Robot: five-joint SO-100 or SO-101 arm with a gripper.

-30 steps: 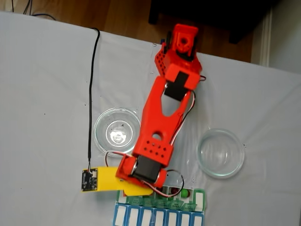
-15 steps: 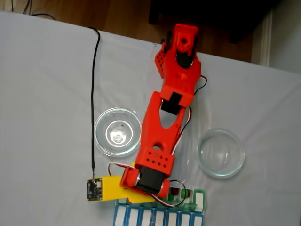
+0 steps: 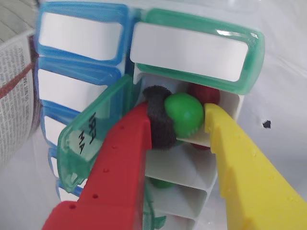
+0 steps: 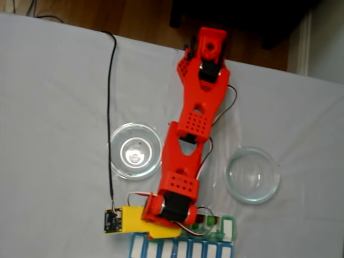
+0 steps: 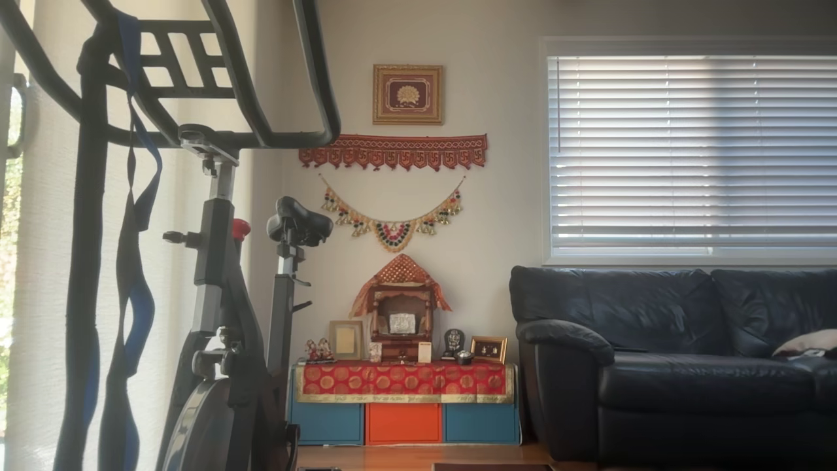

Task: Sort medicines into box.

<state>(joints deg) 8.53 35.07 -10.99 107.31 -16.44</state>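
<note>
1. Pincer is closed on one green ball; the red finger with its dark pad presses the ball from the left of the wrist view, and the yellow finger from the right.
2. Directly under the ball stands an open white compartment of the box, and a dark red ball lies already inside it, just behind the green one.
3. Left of the pincer, the translucent green lid of this compartment is open and stands upright, touching the red finger.
4. Nearer to the camera than the pincer, the next compartments are open too, and one more green ball lies below the fingers.
5. To do this step well, I think the fingers should open only a little and slowly, with the ball kept low over the compartment, so that it falls inside and does not jump over the thin wall to the neighbour.
6. Further away, in the fixed view, two glass dishes stand on the white table on both sides of the arm; both look empty.
7. Compared with one second ago, the arm has stretched forward and the pincer end has moved nearer to the box at the bottom edge; the dishes have not moved.
</note>
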